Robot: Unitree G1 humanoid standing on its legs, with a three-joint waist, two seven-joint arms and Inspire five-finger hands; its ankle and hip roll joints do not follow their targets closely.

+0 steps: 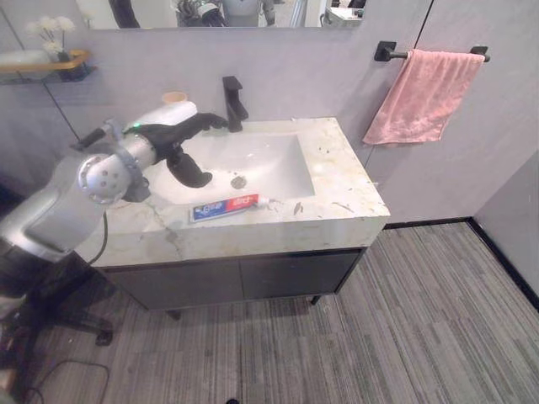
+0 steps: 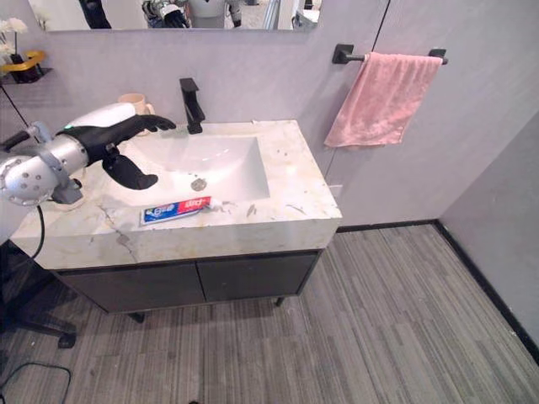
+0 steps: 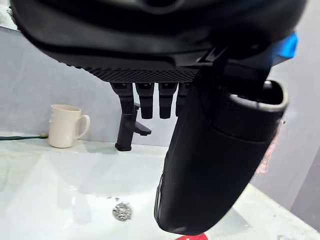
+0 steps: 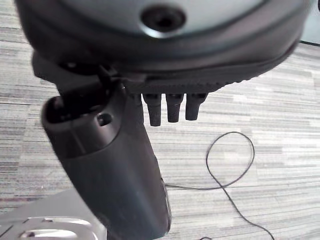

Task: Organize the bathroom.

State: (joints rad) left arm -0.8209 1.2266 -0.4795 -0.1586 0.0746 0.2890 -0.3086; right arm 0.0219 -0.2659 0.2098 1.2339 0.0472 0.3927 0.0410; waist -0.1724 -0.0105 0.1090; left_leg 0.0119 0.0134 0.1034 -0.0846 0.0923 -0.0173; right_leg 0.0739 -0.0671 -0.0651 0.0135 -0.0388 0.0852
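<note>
Room: a bathroom corner is showing grey walls, a striped grey floor [image 1: 421,320] and a marble counter [image 1: 337,189] sitting on a dark cabinet [image 1: 244,278].
Sink: a white basin [image 1: 253,164] is lying sunk in the counter, with a metal drain [image 1: 239,181] in it and a black tap [image 1: 233,103] standing at its back edge.
Toothpaste: a red, white and blue tube [image 1: 226,206] is lying flat on the counter's front strip, just in front of the basin, with nothing touching it.
Mug: a cream mug [image 3: 66,125] is standing on the counter at the wall, to the left of the tap.
Towel: a pink towel [image 1: 424,95] is hanging from a black bar [image 1: 431,54] on the wall to the right of the counter.
Shelf: a small wall shelf [image 1: 50,63] at upper left is carrying white flowers [image 1: 50,32].
Left hand: the left hand [image 1: 173,139] is hovering over the basin's left part, fingers stretched out toward the tap and thumb pointing down, grasping nothing.
Right hand: the right hand [image 4: 115,165] is hanging over the floor, fingers straight and relaxed, carrying nothing.
</note>
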